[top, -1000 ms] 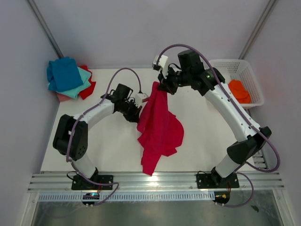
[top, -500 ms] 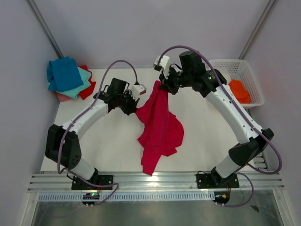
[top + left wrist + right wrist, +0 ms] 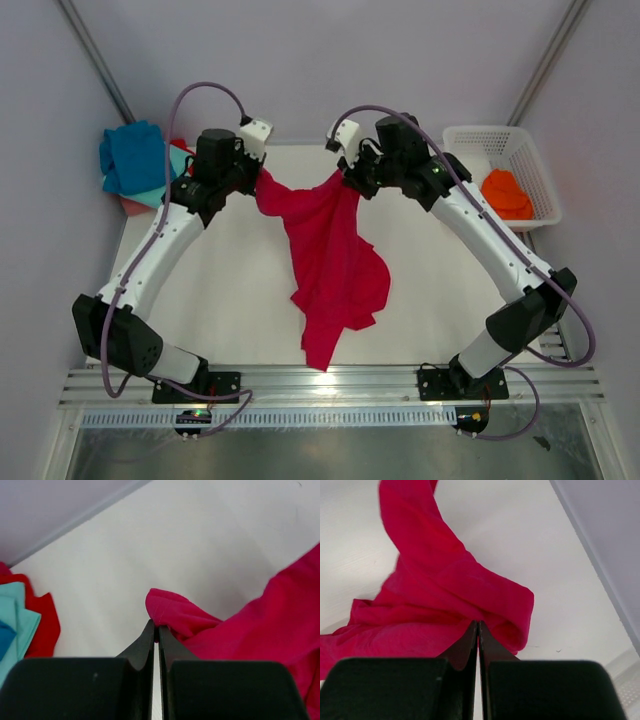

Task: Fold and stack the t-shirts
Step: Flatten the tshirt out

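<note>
The large crimson t-shirt (image 3: 335,265) hangs between both grippers and trails down onto the table toward the near edge. My left gripper (image 3: 262,180) is shut on its upper left corner, seen in the left wrist view (image 3: 157,626) with the crimson cloth (image 3: 260,625) to the right. My right gripper (image 3: 345,180) is shut on the upper right corner; in the right wrist view (image 3: 478,623) the crimson cloth (image 3: 435,590) bunches around the jaws. A stack of blue, teal and red t-shirts (image 3: 140,162) lies at the far left corner. An orange t-shirt (image 3: 507,193) lies in the basket.
The white lattice basket (image 3: 520,150) stands at the far right of the table. The teal and red shirts also show at the left edge of the left wrist view (image 3: 25,625). Grey walls enclose the back and sides.
My left gripper has risen and swung far left toward the back with a corner of the crimson shirt, spreading its top edge away from the right gripper. The right gripper has barely moved.
</note>
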Controlling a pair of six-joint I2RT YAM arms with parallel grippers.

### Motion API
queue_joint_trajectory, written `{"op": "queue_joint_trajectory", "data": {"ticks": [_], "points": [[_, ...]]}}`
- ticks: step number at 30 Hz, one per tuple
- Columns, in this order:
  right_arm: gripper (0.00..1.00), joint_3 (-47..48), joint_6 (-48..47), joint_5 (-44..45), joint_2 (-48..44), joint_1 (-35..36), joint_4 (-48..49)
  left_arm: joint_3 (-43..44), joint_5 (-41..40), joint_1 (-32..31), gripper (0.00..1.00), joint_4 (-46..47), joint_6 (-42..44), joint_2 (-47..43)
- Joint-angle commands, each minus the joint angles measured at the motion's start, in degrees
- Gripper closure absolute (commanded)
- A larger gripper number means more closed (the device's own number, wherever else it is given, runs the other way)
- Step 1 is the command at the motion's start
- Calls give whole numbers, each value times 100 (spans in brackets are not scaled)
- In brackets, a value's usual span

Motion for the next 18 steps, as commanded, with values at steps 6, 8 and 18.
{"op": "queue_joint_trajectory", "data": {"ticks": [6, 8, 18], "points": [[97, -40, 302, 2454, 168, 5, 1554, 709, -2021, 23, 100, 961, -268, 5], [97, 12, 338, 2972, 229, 5, 1835, 1007, -2415, 23, 100, 953, -198, 67], [97, 926, -286, 4363, 1037, 5, 2617, 2326, -3551, 23, 100, 1129, 4, 366]]}}
